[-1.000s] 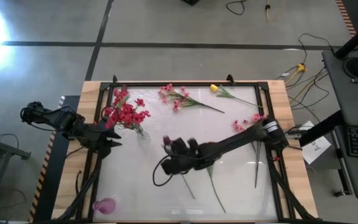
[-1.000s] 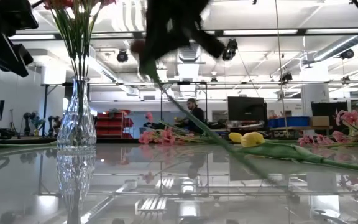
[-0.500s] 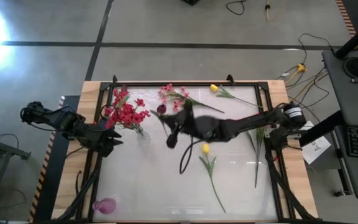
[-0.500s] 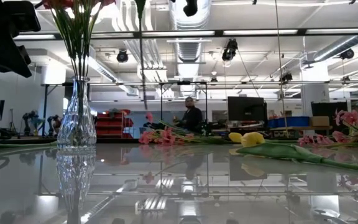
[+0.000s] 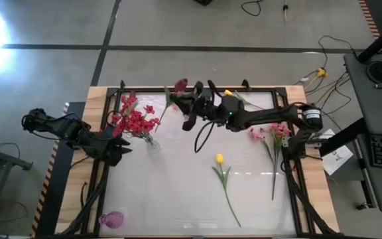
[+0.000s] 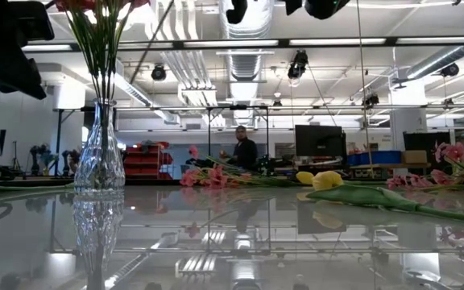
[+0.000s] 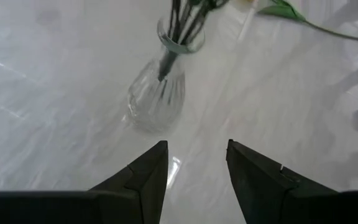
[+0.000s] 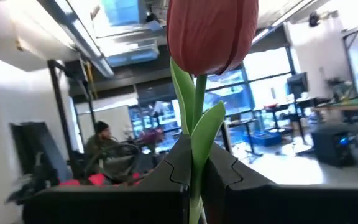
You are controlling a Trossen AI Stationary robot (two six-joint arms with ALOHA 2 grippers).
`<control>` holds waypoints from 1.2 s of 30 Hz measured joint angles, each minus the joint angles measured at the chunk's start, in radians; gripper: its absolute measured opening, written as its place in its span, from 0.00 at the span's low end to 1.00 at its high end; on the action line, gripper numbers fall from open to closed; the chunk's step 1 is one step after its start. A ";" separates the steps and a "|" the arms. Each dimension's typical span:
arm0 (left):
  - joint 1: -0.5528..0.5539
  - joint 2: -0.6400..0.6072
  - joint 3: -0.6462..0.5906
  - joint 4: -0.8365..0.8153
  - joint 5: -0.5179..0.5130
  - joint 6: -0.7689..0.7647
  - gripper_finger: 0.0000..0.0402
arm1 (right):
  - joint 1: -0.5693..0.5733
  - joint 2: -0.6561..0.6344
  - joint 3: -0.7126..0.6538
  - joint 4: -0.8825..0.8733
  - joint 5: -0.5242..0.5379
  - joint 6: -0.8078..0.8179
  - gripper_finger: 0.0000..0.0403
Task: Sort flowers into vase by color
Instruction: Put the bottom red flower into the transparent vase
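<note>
Red is the colour of the tulip bud [image 8: 212, 34] that the right gripper [image 8: 194, 163] holds tight by its green stem, pinched between the two dark fingers [image 8: 166, 171]. A moment ago this gripper was low over the middle of the glass table [image 5: 178, 199], just lifting the flower. Now it has swung up and across to the far edge, and the red bud [image 5: 180, 85] points up in the air, not far from the glass vase [image 5: 152, 144].

That vase already has red blossoms [image 5: 135, 121] in it. So this looks like the step where the red tulip is carried over to join the other red flowers. It is not in the vase yet. The stem end must first tip down and find the small mouth of the vase, which could be tricky with so many stems [image 7: 182, 18] already in there.

The left gripper [image 7: 194, 168] has not moved. It waits near the vase with its fingers apart and nothing between them.

Other flowers are left on the table: a yellow tulip [image 5: 221, 169] near the middle, another yellow bud [image 5: 229, 94] at the far edge under the right arm, and pink sprays [image 5: 270, 131] on the right side. A small pink vase [image 5: 111, 219] lies at the near left corner.
</note>
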 joint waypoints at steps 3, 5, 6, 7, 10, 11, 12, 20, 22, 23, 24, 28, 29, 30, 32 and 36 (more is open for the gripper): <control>0.000 0.000 0.000 0.008 -0.012 0.000 0.38 | -0.003 0.045 0.032 -0.006 -0.047 0.015 0.02; 0.000 0.000 0.000 0.018 -0.012 0.000 0.38 | -0.002 0.075 0.049 -0.008 -0.050 0.023 0.02; 0.000 0.000 0.000 0.021 -0.012 0.000 0.38 | -0.002 0.090 0.060 -0.008 -0.051 0.028 0.02; 0.000 0.000 0.001 0.025 -0.012 0.000 0.38 | -0.002 0.101 0.068 -0.009 -0.059 0.042 0.02; 0.000 0.000 0.001 0.027 -0.011 0.000 0.38 | -0.002 0.130 0.100 -0.005 -0.100 0.066 0.02; 0.000 0.000 0.001 0.028 -0.011 0.000 0.38 | -0.002 0.134 0.109 -0.004 -0.101 0.064 0.02; 0.000 0.000 0.001 0.028 -0.011 0.000 0.38 | -0.002 0.140 0.119 -0.003 -0.101 0.062 0.02; 0.000 0.000 0.001 0.030 -0.010 0.000 0.38 | -0.002 0.136 0.144 -0.003 -0.110 -0.004 0.02; 0.000 0.000 0.001 0.030 -0.010 0.001 0.38 | 0.001 0.139 0.142 -0.003 -0.138 -0.026 0.02; 0.000 0.000 0.001 0.030 -0.011 0.002 0.38 | 0.006 0.148 0.142 0.005 -0.144 -0.038 0.02; 0.000 0.000 0.001 0.030 -0.010 0.003 0.38 | 0.010 0.155 0.141 0.006 -0.147 -0.049 0.02; 0.000 0.000 0.002 0.030 -0.010 0.003 0.38 | 0.027 0.179 0.139 0.000 -0.155 -0.075 0.02; 0.000 0.000 0.002 0.030 -0.010 0.003 0.38 | 0.028 0.180 0.139 -0.005 -0.155 -0.077 0.02; 0.000 0.000 0.002 0.030 -0.010 0.003 0.38 | 0.028 0.180 0.139 -0.005 -0.156 -0.074 0.02; 0.000 0.000 0.002 0.030 -0.010 0.004 0.38 | 0.027 0.179 0.139 -0.014 -0.154 -0.070 0.02; 0.000 0.000 0.002 0.034 -0.011 0.012 0.38 | 0.026 0.178 0.139 -0.064 -0.153 -0.063 0.02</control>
